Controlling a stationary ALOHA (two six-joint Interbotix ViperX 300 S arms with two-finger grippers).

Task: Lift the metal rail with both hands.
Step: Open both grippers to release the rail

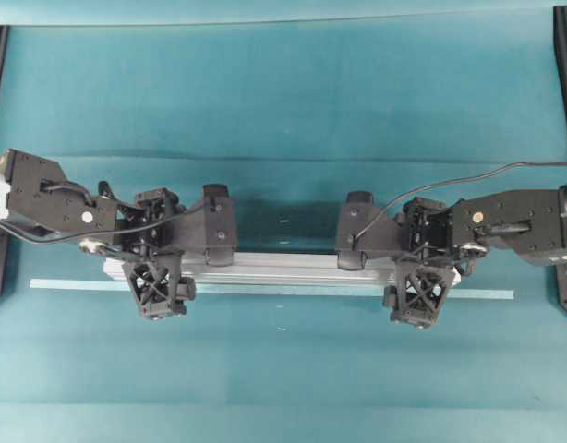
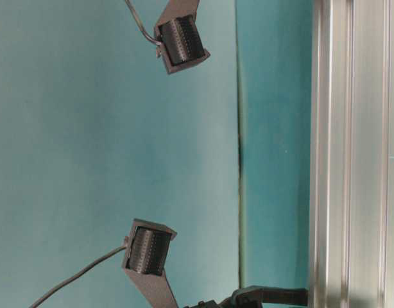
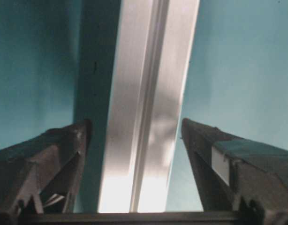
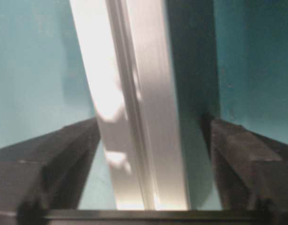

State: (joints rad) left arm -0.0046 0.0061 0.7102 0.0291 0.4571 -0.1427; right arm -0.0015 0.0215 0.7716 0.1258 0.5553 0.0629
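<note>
Overhead exterior: grooved silver metal rail (image 1: pixel 283 268) between wide-open jaws of lattice-bodied left gripper (image 1: pixel 186 268) and right gripper (image 1: pixel 380 269), ungripped

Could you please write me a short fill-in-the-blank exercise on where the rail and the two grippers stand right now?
1. The metal rail lies on a table covered in ____ cloth.
2. In both wrist views the rail runs ____ the gripper's two fingers.
3. The left gripper has its jaws ____, clear of the rail.
4. The right gripper works near the rail's ____ end in the overhead view.

Missing words: teal; between; open; right
</note>
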